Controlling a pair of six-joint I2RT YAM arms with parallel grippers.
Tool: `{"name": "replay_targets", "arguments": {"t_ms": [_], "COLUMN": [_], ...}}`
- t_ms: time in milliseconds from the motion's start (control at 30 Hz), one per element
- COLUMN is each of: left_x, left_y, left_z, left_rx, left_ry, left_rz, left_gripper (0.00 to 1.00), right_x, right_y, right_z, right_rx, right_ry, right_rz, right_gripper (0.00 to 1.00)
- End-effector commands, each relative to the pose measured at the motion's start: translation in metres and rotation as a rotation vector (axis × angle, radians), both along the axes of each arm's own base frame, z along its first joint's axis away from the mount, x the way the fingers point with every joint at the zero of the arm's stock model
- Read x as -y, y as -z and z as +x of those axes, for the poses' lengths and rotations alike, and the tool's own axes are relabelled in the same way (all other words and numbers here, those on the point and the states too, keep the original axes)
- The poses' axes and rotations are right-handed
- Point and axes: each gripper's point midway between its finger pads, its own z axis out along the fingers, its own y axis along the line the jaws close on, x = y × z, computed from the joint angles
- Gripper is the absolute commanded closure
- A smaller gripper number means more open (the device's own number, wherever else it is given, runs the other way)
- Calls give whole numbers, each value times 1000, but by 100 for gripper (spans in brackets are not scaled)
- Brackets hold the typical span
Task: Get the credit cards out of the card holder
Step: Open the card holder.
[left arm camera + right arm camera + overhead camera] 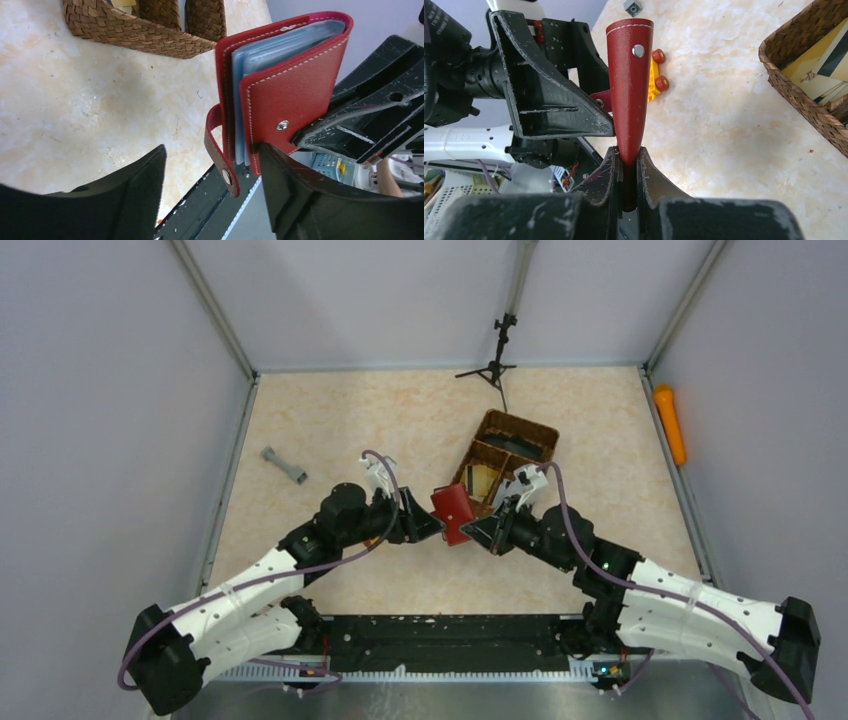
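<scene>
Your left tool (212, 155) had its jaws apart at the left of the card holder (295, 90). The loose snap strap (220, 160) hung between them, and one finger (300, 200) sat just against the holder's lower cover edge. The holder itself was raised off the counter (75, 110). It stood on edge, its long axis running across the line from one tool to the other, with its open page edges facing your left tool and its fold away from it. Pale clear sleeves (280, 50) showed between the covers, but you could not tell from here whether credit cards were in them. At the holder's right, your right tool (628, 157) was clamped on its closed end. I judge the left arm was the one placed to take hold of the holder. Further right of the holder, the wicker basket (794, 95) held flat tan pieces, possibly cards.
</scene>
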Motion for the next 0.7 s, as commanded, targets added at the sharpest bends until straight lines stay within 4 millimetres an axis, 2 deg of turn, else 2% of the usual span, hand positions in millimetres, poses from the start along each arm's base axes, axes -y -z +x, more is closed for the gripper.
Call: {"name": "replay_targets", "arguments": {"t_ms": [0, 67, 133, 200, 300, 367, 400, 467, 533, 600, 667], "left_x": [2, -2, -8, -15, -23, -25, -26, -26, -26, -24, -20], "left_y": [-19, -22, -24, -27, -25, -25, -26, -26, -25, -24, -22], "left_z": [7, 8, 9, 11, 9, 8, 7, 6, 4, 2, -1], "left_rx": [52, 67, 77, 91, 95, 96, 96, 91, 79, 67, 54], "left_ry": [-18, -42, -72, -106, -127, -133, -132, -125, -115, -97, -70], "left_rz": [-42, -46, -42, -38, -23, -16, -13, 0, 9, 16, 16], "left_gripper": [37, 52, 72, 84, 100, 100, 100, 100, 100, 100, 100], "right_x": [-14, -13, -12, -11, -11, -10, -8, -1, 9, 16, 17], "right_y": [-23, -20, -16, -13, -10, -5, -2, 11, 29, 42, 50], "right_z": [-10, -10, -10, -9, -9, -7, -4, 3, 11, 16, 17], "right_rx": [30, 26, 21, 17, 13, 7, -1, -28, -62, -84, -95], "right_ry": [-72, -72, -64, -59, -56, -44, -26, 34, 109, 150, 157], "right_rz": [101, 97, 86, 78, 72, 59, 47, 4, -65, -118, -158], "right_gripper": [100, 100, 100, 100, 100, 99, 86, 53, 29, 17, 14]}}
